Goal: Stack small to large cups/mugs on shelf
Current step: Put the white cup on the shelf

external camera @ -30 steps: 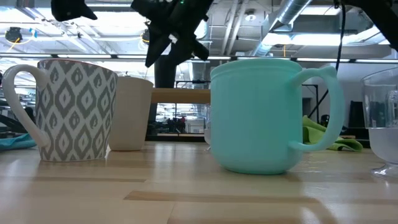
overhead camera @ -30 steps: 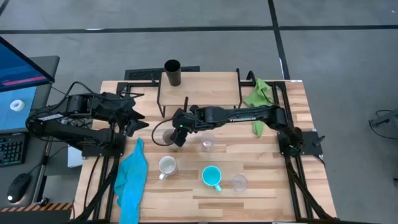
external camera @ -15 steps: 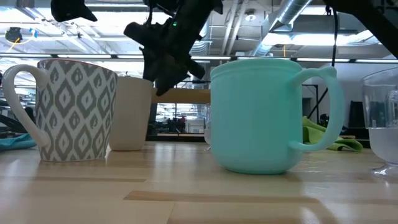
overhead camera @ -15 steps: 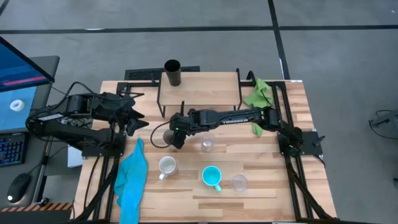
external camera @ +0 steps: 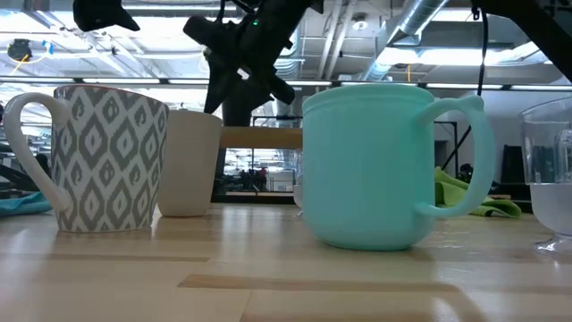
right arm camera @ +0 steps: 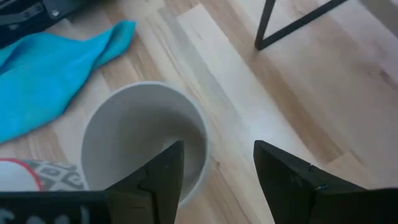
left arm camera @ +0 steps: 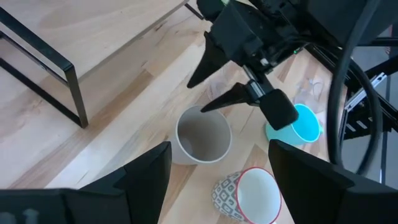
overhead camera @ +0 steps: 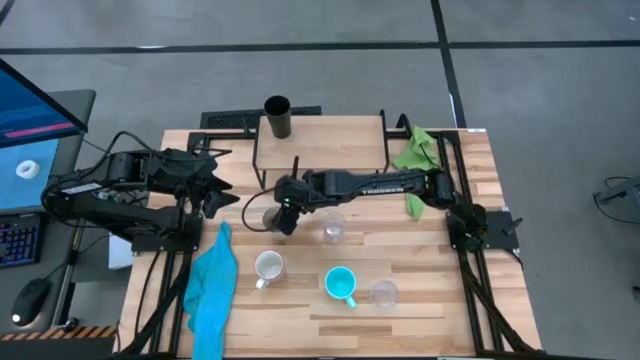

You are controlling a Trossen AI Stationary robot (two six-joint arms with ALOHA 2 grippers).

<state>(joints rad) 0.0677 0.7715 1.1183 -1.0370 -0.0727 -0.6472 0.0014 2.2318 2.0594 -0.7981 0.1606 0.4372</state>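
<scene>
Right gripper: reaches across the bench from the right side and hangs over the beige-grey cup, fingers spread apart, one finger over the cup's mouth and the other outside its rim (nothing clamped between them).
Beige-grey cup: upright on the bench just in front of the shelf, near the shelf's left front leg; its inside looks empty in the right wrist view.
Left gripper: waits at the bench's left edge, fingers parted, pointing toward the cups.
Black tumbler: stands upright on the shelf's back left corner.
White handled mug: patterned outside, on the bench in front of the beige-grey cup, near it but apart.
Cyan handled mug: right of the white mug, toward the bench's front edge.
Clear glasses: one to the right of the beige-grey cup, the other just right of the cyan mug.
Blue cloth: draped along the bench's left front side.
Green cloth: lies at the right of the shelf.
</scene>
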